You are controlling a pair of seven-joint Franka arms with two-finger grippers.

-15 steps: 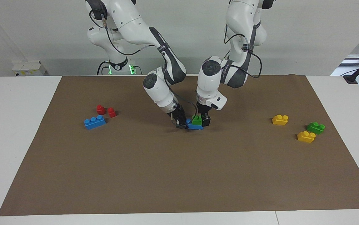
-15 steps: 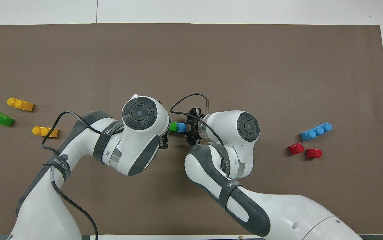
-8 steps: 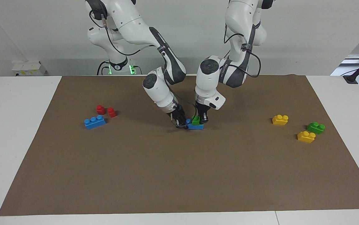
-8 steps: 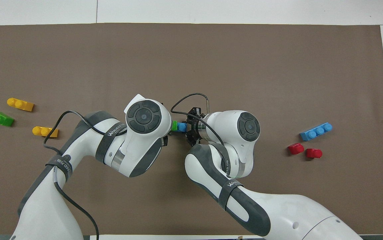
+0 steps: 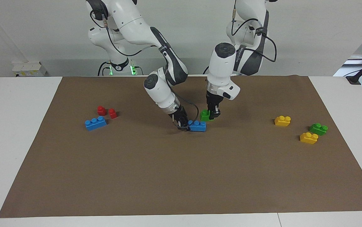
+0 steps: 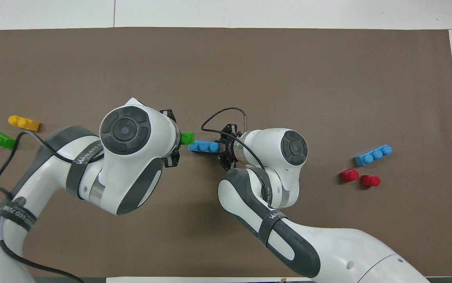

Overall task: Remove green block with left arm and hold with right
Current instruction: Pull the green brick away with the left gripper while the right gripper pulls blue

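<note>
Facing view: brown mat (image 5: 181,176); right gripper (image 5: 183,125) clamped on the end of the blue brick (image 5: 197,125), pinning it to the mat; left gripper (image 5: 213,114) clamped on the green block (image 5: 204,115), lifted just clear of the brick. Separation appears complete; next, carry the block aside.

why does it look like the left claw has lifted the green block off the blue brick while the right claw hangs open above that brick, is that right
Not quite. The right claw is not open above the blue brick: it is shut on that brick's end, pinning it to the mat, as the facing view shows. The rest holds: the left claw has the green block lifted clear of the brick.
</note>
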